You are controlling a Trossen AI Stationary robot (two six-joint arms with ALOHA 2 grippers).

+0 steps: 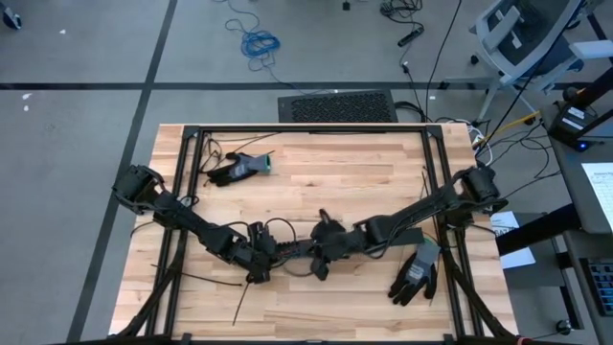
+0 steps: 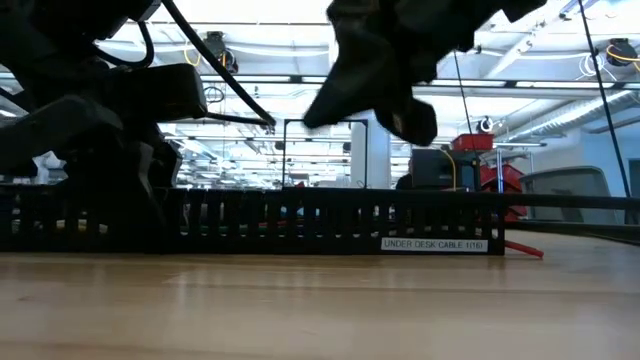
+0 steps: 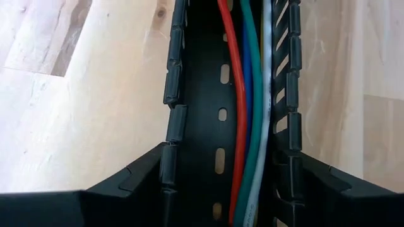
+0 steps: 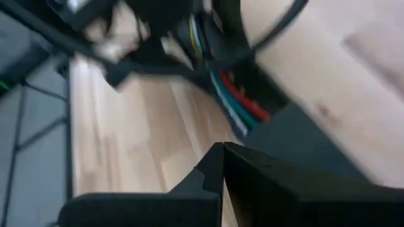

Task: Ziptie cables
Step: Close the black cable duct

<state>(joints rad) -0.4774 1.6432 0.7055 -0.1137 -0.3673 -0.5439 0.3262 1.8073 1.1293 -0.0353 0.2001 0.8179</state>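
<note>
Two arms of mine meet near the middle of the wooden table (image 1: 316,172), toward its front edge. My left gripper (image 1: 257,271) sits low over a black slotted cable tray (image 3: 208,94), its fingers (image 3: 136,176) spread and standing on either side of the tray's walls. The cables (image 3: 247,107) lie lengthwise inside that tray, pressed against one slotted wall: red, green, blue and a pale grey-white strand run side by side. From above I cannot make the wires out under my own links; the tray shows there only as a dark strip (image 1: 292,251) between my two wrists.

My right gripper (image 1: 320,267) hovers just beside the left one, and its fingers (image 4: 222,165) are pressed together with nothing between them. Past those fingertips the same coloured wires (image 4: 243,101) show, blurred, lying in the dark channel, apart from the tips.

At table height the tray stretches across as a long black slotted wall (image 2: 300,222) bearing a white label (image 2: 432,245).

Two black work gloves rest on the wood: one (image 1: 239,168) near the far left corner, the other (image 1: 416,273) by the front right. A thin black strip (image 1: 240,305) lies loose near the front edge, below my left gripper.
</note>
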